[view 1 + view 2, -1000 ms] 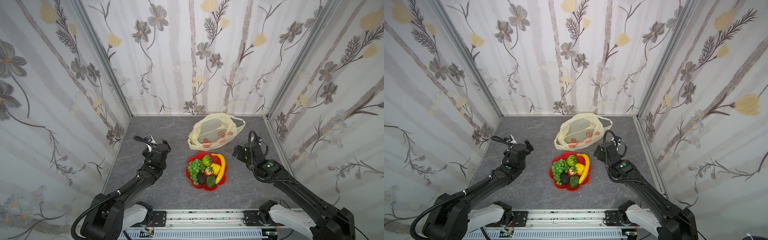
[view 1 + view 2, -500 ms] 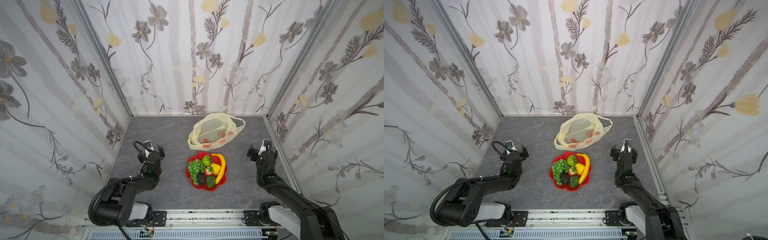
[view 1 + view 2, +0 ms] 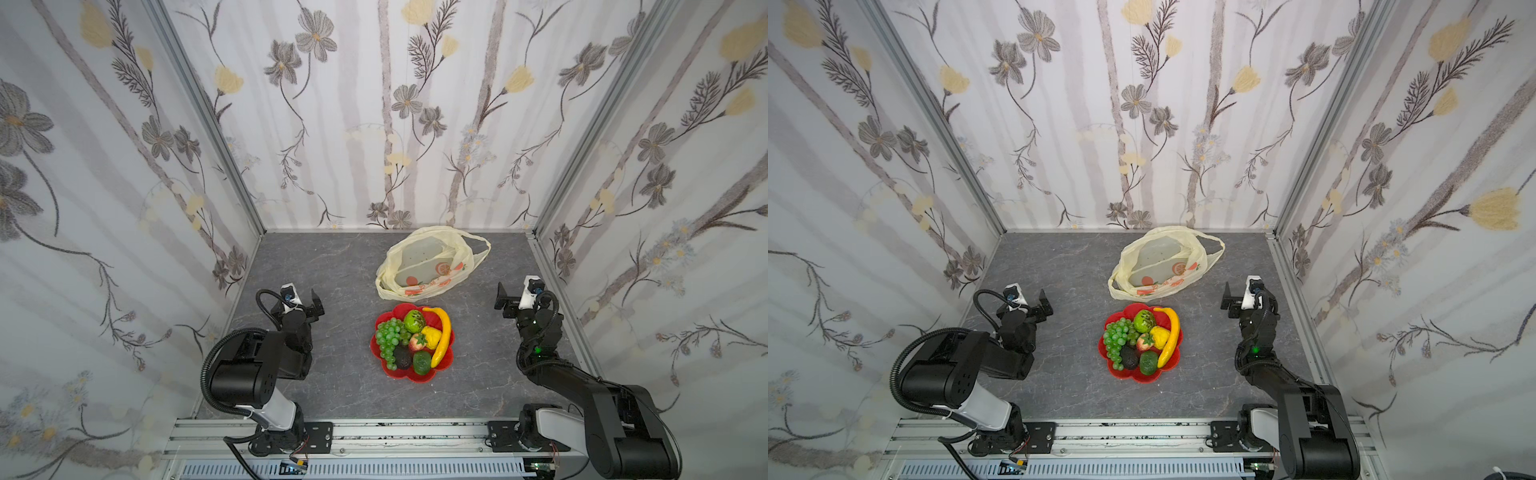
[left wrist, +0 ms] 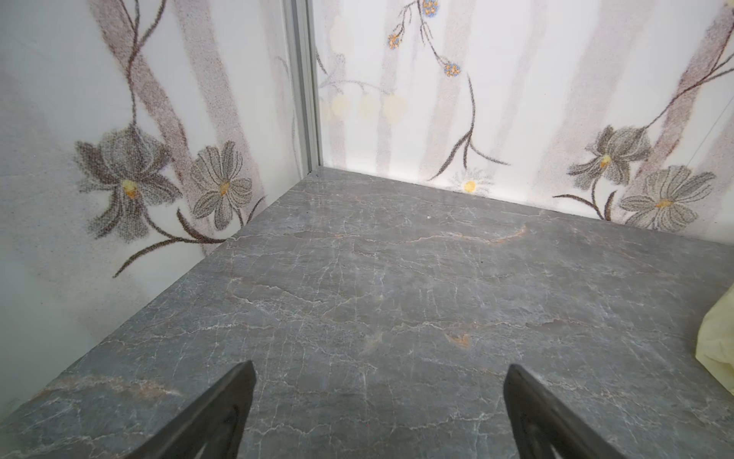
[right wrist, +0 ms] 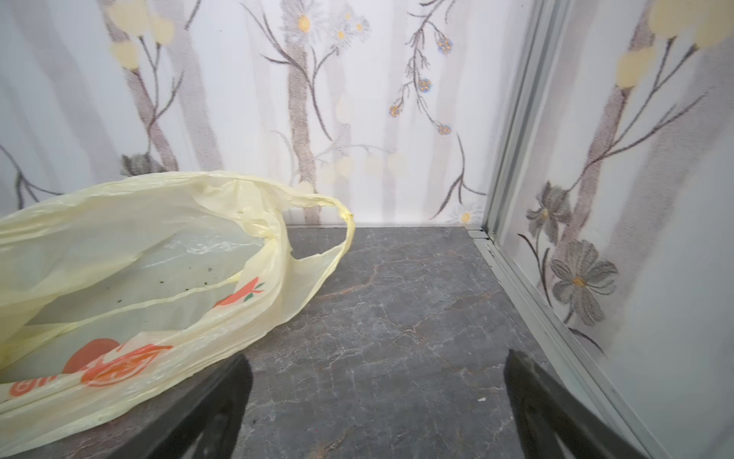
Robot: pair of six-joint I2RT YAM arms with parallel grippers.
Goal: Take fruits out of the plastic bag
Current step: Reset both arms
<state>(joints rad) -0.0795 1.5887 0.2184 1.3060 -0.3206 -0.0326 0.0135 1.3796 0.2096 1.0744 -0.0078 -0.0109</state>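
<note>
Currently left hand (image 4: 379, 365) and right hand (image 5: 377, 355) spread, empty, low over surface (image 3: 332, 374), pointing toward back wall (image 3: 374, 124); plastic bag (image 3: 419, 257) lettering unreadable.

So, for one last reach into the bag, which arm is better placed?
Right, probably: the open right gripper is nearer the plastic bag, whose mouth faces its wrist camera; the left gripper sees only an edge.

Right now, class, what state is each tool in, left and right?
Left tool: open, holding nothing.
Right tool: open, holding nothing.
</note>
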